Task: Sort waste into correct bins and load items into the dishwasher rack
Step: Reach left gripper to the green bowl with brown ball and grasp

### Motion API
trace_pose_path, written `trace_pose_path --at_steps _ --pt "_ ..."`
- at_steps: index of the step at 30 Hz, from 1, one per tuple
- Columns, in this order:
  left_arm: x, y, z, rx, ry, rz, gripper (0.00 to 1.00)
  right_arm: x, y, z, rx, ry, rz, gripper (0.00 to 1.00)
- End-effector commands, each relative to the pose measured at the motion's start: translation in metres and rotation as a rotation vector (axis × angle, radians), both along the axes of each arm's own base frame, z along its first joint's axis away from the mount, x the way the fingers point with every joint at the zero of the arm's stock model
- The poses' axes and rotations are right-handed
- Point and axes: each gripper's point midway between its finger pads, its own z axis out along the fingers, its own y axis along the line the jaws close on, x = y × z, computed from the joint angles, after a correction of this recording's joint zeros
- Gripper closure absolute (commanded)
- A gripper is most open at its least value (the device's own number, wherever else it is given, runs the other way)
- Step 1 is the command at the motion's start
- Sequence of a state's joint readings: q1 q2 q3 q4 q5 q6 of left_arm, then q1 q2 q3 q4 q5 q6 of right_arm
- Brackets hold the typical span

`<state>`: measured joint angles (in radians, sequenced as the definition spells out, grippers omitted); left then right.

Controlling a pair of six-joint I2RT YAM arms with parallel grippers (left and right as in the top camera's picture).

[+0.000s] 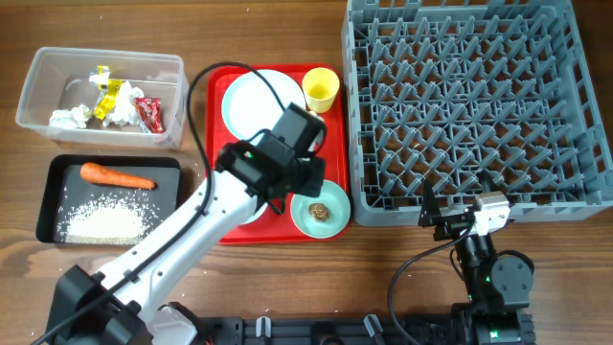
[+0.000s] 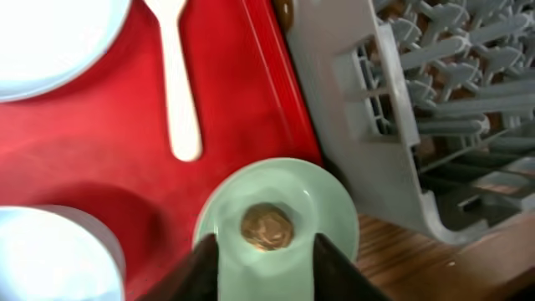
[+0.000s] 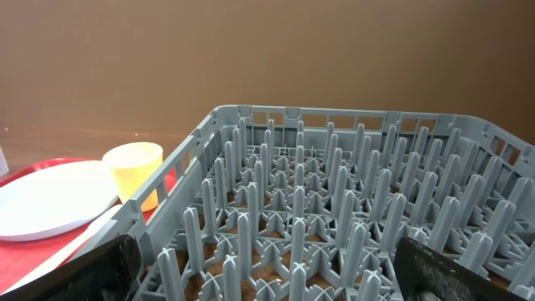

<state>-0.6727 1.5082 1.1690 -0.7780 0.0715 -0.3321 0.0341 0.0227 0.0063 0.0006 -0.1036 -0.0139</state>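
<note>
Wood-grain desk runs under everything. Far off to the left of your left tool [image 2: 266, 255] sit the clear tub [image 1: 31, 96], with wrappers [image 1: 148, 113] and tissue [image 1: 67, 118] inside, and the black tray [image 1: 46, 206], which holds rice [image 1: 101, 222] and the carrot [image 1: 115, 176]. The carrot lies flat with its long axis roughly left to right, thick end away from the tool and tip pointing toward it.

Your left tool hangs over the near right corner of the red serving tray [image 2: 234, 100], empty, its fingers moderately spread. Directly below them is the mint-green bowl [image 2: 334, 192], and the brown lump [image 2: 267, 226] at its bottom lies between the fingertips. The lump is rounded, so it shows no long axis or heading to line up with.

The white spoon [image 2: 177, 92] lies ahead and left of the fingertips, its long axis running away from them.

The risks, as I judge them:
- The fingers could catch the bowl's sloped wall before they reach the lump.
- That could tip the bowl or push it against the dishwasher rack [image 1: 460, 96] just beside it.
- A hard pinch may squash the lump or squirt it out.
- It could also drop on the long carry left.

Your right tool [image 3: 276, 272] faces the rack from its near edge, spread wide and holding nothing.
</note>
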Motion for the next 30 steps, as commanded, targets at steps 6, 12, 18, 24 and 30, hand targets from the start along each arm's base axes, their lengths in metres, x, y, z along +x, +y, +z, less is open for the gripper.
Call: trace_pose_path --at_steps 6,12,18,24,30 --pt "-0.037 -0.021 -0.022 0.039 0.052 -0.066 0.74 0.000 0.000 0.001 -0.011 -0.005 0.000 0.00" --pt "-0.038 -0.022 -0.022 0.057 0.026 -0.156 0.35 0.000 0.000 0.001 -0.011 -0.005 0.000 0.00" --pt "-0.028 -0.012 -0.023 0.081 0.016 -0.008 0.59 0.000 0.000 0.001 -0.011 -0.005 0.000 0.00" --pt "-0.030 -0.011 -0.051 0.130 0.087 0.028 0.54 0.000 0.000 0.001 -0.011 -0.005 0.000 0.01" --pt "-0.033 -0.007 -0.087 0.204 0.166 0.049 0.53 0.000 0.000 0.001 -0.012 -0.005 0.000 0.00"
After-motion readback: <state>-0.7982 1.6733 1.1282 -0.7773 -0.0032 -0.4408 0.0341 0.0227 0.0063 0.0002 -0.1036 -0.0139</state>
